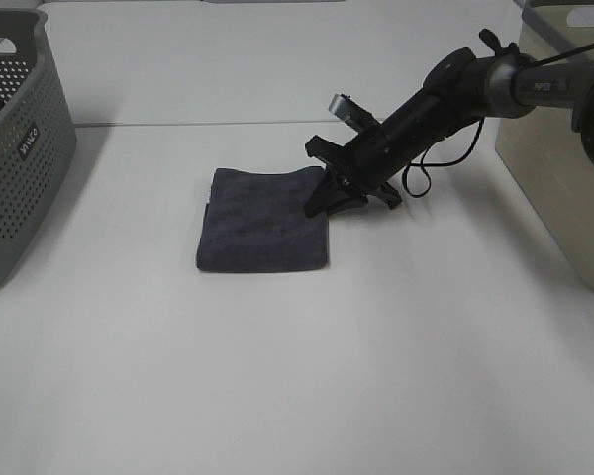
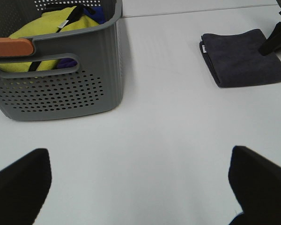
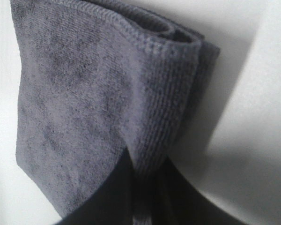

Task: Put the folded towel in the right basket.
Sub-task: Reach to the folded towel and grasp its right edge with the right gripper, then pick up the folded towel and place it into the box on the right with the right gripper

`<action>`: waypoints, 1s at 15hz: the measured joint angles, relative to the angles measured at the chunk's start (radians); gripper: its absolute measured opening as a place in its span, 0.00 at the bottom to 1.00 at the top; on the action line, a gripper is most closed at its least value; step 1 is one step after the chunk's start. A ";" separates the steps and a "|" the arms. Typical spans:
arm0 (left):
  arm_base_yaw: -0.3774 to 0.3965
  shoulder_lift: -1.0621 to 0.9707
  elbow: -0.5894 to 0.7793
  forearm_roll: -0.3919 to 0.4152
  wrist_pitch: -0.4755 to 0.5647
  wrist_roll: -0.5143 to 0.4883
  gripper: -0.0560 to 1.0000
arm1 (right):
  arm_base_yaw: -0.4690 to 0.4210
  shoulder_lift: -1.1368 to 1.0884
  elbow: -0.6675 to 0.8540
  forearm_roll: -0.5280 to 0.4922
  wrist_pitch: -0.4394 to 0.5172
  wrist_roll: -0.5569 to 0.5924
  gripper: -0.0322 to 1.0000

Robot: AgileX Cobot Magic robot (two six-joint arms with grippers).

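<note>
The dark grey folded towel [image 1: 265, 220] lies flat on the white table [image 1: 297, 376]. My right gripper [image 1: 329, 205] is at the towel's right edge, and its dark fingers [image 3: 103, 197] are pinched on the folded edge [image 3: 145, 140], as the right wrist view shows. The right basket [image 1: 559, 168], beige, stands at the table's right side, behind the right arm. My left gripper [image 2: 140, 187] is open and empty, high above the table, far from the towel [image 2: 241, 56]; it is out of the exterior high view.
A grey perforated basket [image 1: 20, 148] stands at the left; in the left wrist view it [image 2: 61, 89] holds yellow and dark cloth. A black cable [image 1: 426, 178] hangs from the right arm.
</note>
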 joint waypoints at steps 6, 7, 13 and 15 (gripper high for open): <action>0.000 0.000 0.000 0.000 0.000 0.000 0.98 | 0.001 -0.036 -0.072 -0.019 0.083 0.000 0.06; 0.000 0.000 0.000 0.000 0.000 0.000 0.98 | 0.001 -0.070 -0.084 -0.035 0.100 0.000 0.06; 0.000 0.000 0.000 0.000 0.000 0.000 0.98 | -0.002 -0.387 -0.093 -0.336 0.126 0.073 0.06; 0.000 0.000 0.000 0.000 0.000 0.000 0.98 | -0.047 -0.543 -0.093 -0.419 0.146 0.084 0.06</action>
